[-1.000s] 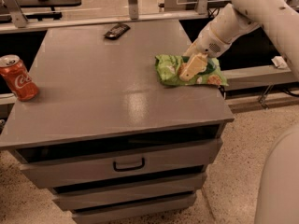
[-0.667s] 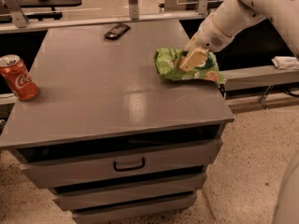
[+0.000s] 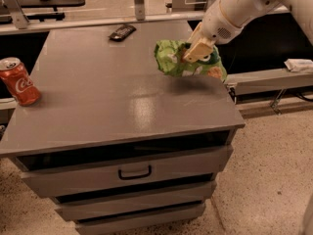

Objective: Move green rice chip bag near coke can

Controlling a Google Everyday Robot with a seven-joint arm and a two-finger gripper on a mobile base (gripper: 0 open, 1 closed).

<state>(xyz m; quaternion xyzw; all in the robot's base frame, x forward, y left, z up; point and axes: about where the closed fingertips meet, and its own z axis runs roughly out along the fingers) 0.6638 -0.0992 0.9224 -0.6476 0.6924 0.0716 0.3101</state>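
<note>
End effector [image 3: 194, 53] on green rice chip bag [image 3: 168, 61]

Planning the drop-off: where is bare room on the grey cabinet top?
The grey cabinet top is bare from the red Coca-Cola can at its left edge across to the crinkly green chip bag held in the gripper at the right. A black remote occupies the far edge.

1 chip bag [image 3: 170, 60], 1 coke can [image 3: 19, 82], 1 remote [image 3: 122, 32] — jaws at bag.
</note>
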